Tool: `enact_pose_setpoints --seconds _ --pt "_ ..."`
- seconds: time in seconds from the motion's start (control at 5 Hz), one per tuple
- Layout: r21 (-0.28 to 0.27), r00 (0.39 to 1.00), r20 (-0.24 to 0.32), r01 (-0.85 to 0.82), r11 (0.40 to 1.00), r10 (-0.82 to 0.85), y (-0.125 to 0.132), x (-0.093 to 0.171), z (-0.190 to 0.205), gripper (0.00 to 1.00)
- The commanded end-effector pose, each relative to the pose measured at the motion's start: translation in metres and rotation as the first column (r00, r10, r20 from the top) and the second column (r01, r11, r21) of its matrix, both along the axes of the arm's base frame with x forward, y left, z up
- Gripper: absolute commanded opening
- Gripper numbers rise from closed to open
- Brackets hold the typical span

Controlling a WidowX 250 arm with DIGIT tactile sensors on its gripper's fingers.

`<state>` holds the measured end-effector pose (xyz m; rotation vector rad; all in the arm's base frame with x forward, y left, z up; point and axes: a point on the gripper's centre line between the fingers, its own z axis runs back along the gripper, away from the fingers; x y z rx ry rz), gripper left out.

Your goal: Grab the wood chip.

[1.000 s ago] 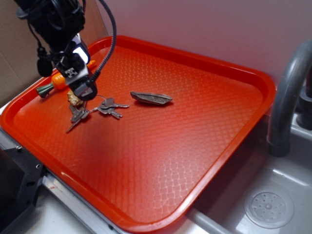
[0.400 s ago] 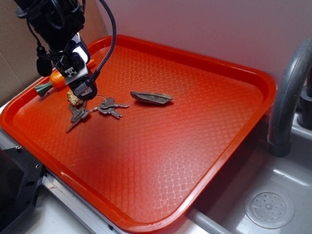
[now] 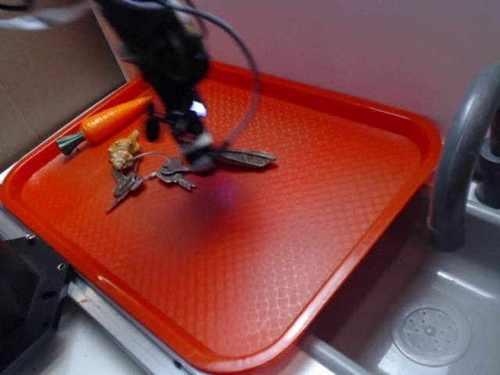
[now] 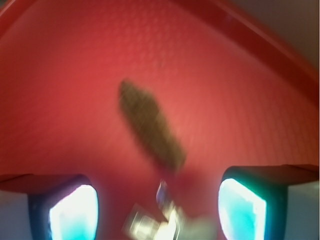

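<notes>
Pale wall and a sheet of brown cardboard [image 3: 47, 86] back an orange-red plastic tray [image 3: 328, 234] with a diamond-textured floor, set next to a grey sink [image 3: 437, 312].

Over the left-centre of that tray the black gripper [image 3: 201, 160] of the robot arm hangs low, smeared by motion in the exterior view. From the wrist camera its two fingers stand spread wide, one glowing pad [image 4: 75, 212] at the lower left corner and the other at the lower right, with metal keys showing between them and nothing pinched.

Ahead of the fingers, the flat, elongated grey-brown wood chip [image 4: 150, 125] lies on the tray floor, blurred, running diagonally from upper left towards the gap between the pads. In the exterior view the same wood chip [image 3: 248, 158] lies flat just to the right of the gripper tip, its near end hidden behind it; whether they touch cannot be told.

Just left of the gripper lies a bunch of grey metal keys [image 3: 168, 172], joined by a ring to a small tan knobbly charm [image 3: 123, 151]. Beyond these, near the tray's far left rim, rests an orange toy carrot [image 3: 109, 121] with a green stem end. A curved grey tap pipe [image 3: 461, 156] rises at the right over the sink.
</notes>
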<state>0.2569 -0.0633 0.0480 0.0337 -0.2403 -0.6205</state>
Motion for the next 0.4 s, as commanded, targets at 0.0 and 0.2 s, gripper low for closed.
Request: enact_pose_setpoints --seconds 0.0,0.2 --pt "-0.054 0.993 0.014 0.120 0.991 -0.120 -0.0187 0.0086 -0.0378 0.60" --pt "-0.101 0.996 0.016 0.094 0.990 -0.093 -0.0120 0.0058 -0.0323 0.00"
